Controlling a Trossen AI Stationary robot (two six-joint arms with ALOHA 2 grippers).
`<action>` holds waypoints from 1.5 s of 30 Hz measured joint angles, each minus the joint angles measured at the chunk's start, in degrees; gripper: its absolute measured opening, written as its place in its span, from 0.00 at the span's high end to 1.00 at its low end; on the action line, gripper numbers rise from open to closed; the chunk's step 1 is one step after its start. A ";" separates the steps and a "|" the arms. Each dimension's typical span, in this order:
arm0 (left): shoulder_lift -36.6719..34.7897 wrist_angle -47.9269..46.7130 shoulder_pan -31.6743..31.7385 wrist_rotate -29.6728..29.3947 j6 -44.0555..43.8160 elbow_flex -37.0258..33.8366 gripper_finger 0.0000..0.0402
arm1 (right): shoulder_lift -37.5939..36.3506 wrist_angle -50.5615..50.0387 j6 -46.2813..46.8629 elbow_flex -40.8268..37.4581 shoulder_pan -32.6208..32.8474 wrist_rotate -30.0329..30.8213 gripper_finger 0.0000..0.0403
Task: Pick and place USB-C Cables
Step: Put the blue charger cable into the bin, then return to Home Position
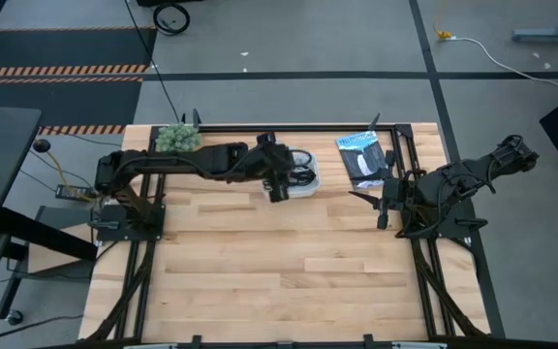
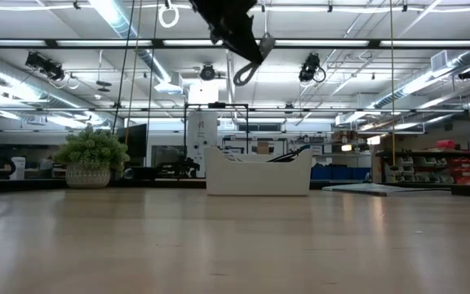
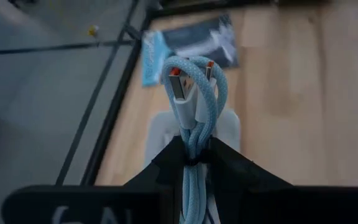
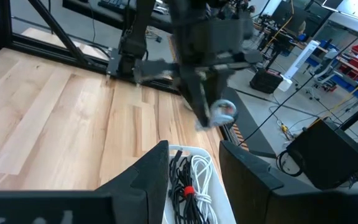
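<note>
- Left end effector [image 3: 194, 158] clamped on a cable [image 3: 193, 93], above tray [image 1: 303, 189].
- Right end effector [image 1: 381, 204] open, idle at table [image 1: 260, 281] right.
- Two cables [image 4: 188, 180] in tray.

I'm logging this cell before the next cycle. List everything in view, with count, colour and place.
held cable: one, pale blue braided bundle, clamped above the tray
tray cables: at least two bundles, black and white, lying in the tray with a red tie among them
tray: one, white, far middle of the table
packet: one, black and blue, flat on the table right of the tray
plant: one, green in a pale pot, far left corner
table: one, light wood
left gripper: shut on the held cable, raised over the tray
right gripper: open, empty, near the packet, facing the tray
</note>
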 joint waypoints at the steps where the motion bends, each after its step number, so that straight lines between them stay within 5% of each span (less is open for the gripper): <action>1: 0.22 1.23 0.61 0.03 -0.01 -0.29 0.83 | 0.01 -0.07 0.00 -0.01 0.02 0.00 0.63; 12: 5.47 6.28 5.95 5.13 0.23 -0.37 0.83 | 0.10 -0.95 0.19 0.08 -0.05 0.06 0.63; 33: 19.59 -0.59 7.93 4.03 -4.42 -0.39 0.83 | 0.89 -1.30 0.66 0.04 -0.09 0.67 0.63; 45: 18.56 -7.17 7.33 1.46 -4.58 3.00 0.54 | 0.89 -1.43 0.85 -0.01 -0.09 0.70 0.63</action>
